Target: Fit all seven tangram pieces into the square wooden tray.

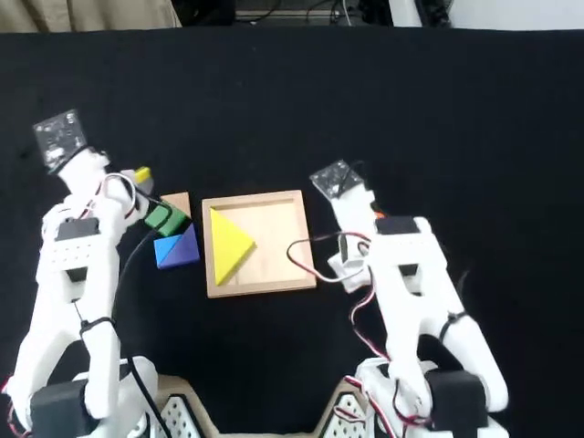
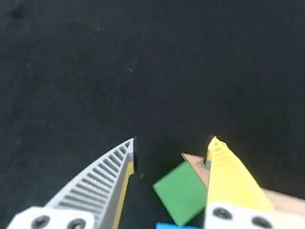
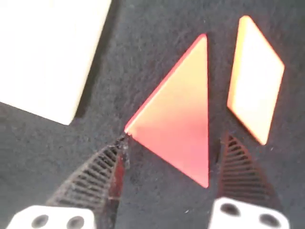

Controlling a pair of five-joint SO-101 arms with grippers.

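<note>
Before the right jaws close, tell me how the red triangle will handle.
The red triangle looks flat, thin and rigid, so it probably won't bend or roll. Lying flush on the black cloth, it may slide rather than lift when pinched.

- A black cloth (image 1: 411, 109) forms the whole work surface, spreading out on every side of the left gripper (image 2: 172, 140) and the right gripper (image 3: 176, 138).
- Ahead of the left gripper's tips the cloth lies flat and matte, with a few pale lint specks (image 2: 129, 70).
- Beneath the right gripper the cloth looks greyer and its fuzzy nap shows.
- Far beyond the left gripper, past the cloth's back edge, hangs a beige curtain (image 1: 87, 13).
- Far beyond the right gripper, along that same edge, sits a whitish surface (image 1: 520, 11).
- Dark cables (image 1: 301, 11) lie between the two.
- The light on the cloth is soft and even.
</note>
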